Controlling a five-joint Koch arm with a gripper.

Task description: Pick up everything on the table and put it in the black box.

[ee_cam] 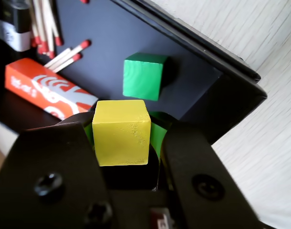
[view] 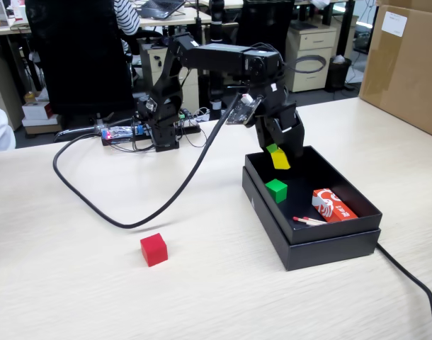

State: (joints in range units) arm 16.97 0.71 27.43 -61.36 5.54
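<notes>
Fingers (ee_cam: 183,157) are seen closed on the yellow cube (ee_cam: 120,132), held above the black box (view: 311,248) near its far-left corner in the fixed view. The green cube (view: 276,190) lies inside the box, just below the held cube; the red cube (view: 154,249) sits on the table (view: 74,297), well left of the box. Risk noted: if released here, the yellow cube may strike the green one and bounce toward the rim, or land on the matchbox (view: 333,205) and matches (view: 308,221) inside the box. The arm is extended horizontally toward the box, wrist bent down, gripper (view: 280,156) pointing into the box.
</notes>
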